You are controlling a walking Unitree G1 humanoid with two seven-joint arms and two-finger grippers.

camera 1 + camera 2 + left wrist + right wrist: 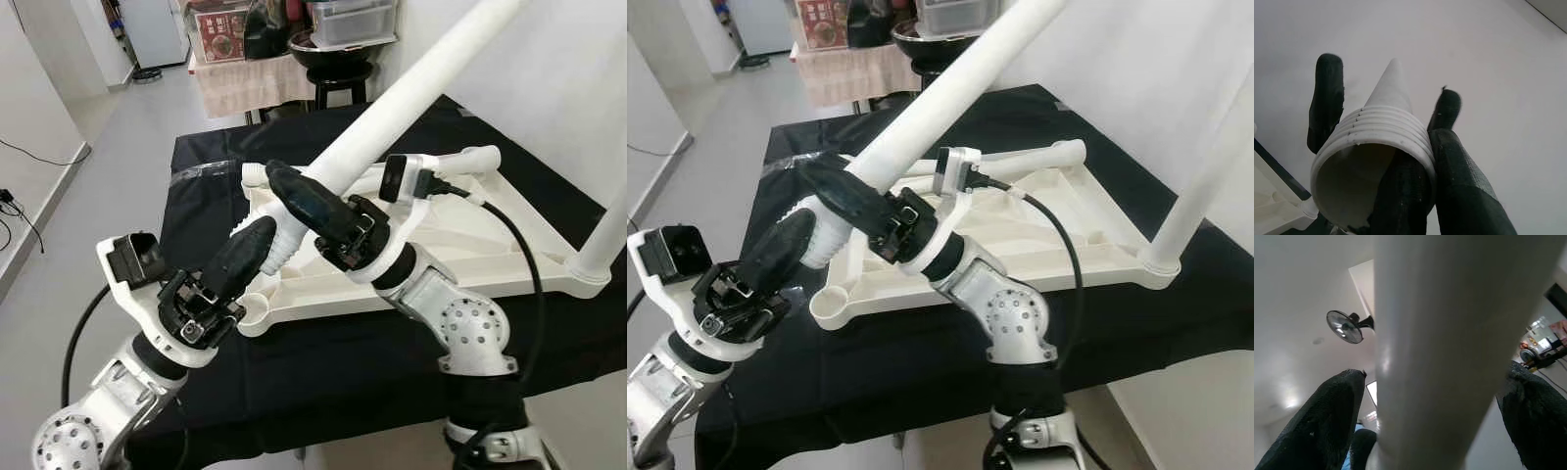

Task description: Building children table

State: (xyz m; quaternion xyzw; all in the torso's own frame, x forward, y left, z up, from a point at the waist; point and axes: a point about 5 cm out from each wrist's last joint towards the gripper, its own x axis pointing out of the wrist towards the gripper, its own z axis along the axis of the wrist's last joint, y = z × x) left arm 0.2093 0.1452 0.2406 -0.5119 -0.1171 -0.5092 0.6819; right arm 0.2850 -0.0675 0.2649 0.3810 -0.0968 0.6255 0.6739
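Nearest, the left gripper (257,243) is closed on the threaded end of the white table leg (411,90); the right gripper (299,196) clasps it just beyond. Its axis rises far-right above the upturned tabletop (460,245).

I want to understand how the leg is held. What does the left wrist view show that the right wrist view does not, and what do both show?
Left wrist view: the threaded open end of the white table leg, hollow inside, with a corner of the white tabletop below it.

Right wrist view: the smooth shaft of the leg between the right end effector fingers, plus a wall fan on the ceiling side.

Both: the same leg with black fingers on either side of it; the left end effector holds near the threads.
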